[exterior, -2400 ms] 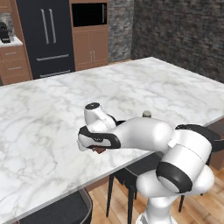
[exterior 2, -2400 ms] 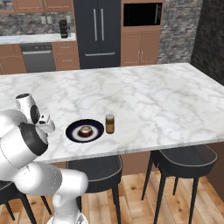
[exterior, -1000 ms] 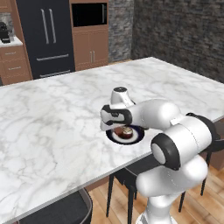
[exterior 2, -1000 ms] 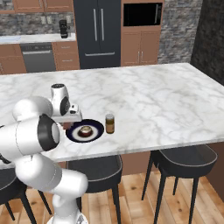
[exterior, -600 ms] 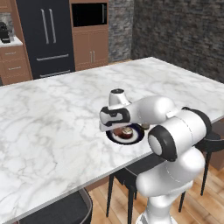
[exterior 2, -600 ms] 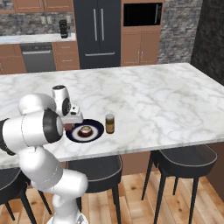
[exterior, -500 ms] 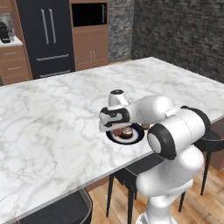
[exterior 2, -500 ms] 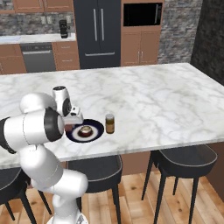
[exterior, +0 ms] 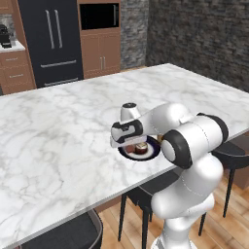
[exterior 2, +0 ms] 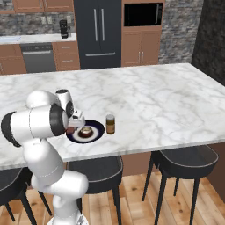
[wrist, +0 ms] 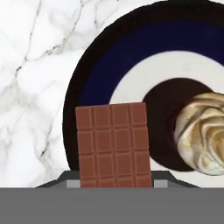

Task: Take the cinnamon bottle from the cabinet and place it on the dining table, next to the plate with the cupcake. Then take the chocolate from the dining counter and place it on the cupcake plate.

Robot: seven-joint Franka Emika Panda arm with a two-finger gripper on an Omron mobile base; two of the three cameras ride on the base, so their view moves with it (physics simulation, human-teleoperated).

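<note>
My gripper [exterior: 125, 144] is shut on the chocolate [wrist: 113, 144], a flat reddish-brown bar that hangs just over the left part of the dark navy plate [wrist: 98, 78]. The cupcake [wrist: 203, 133] with its cream swirl sits in the plate's middle, right of the bar and apart from it. In the right base view the gripper [exterior 2: 70, 129] stands at the left rim of the plate [exterior 2: 97, 132], with the cupcake [exterior 2: 85, 131] beside it. The brown cinnamon bottle [exterior 2: 110, 124] stands upright on the marble dining table [exterior 2: 167, 101], just right of the plate.
Dark stools [exterior 2: 184, 161] stand under the table's near edge. A black fridge [exterior 2: 99, 30] and wooden cabinets [exterior 2: 141, 47] line the far wall. The marble top [exterior: 58, 126] stretches wide to the left and behind the plate.
The arm has carried the chocolate from the table's near edge across to the plate. Over the last second it has shifted a little and hangs lower over the plate's left part.
</note>
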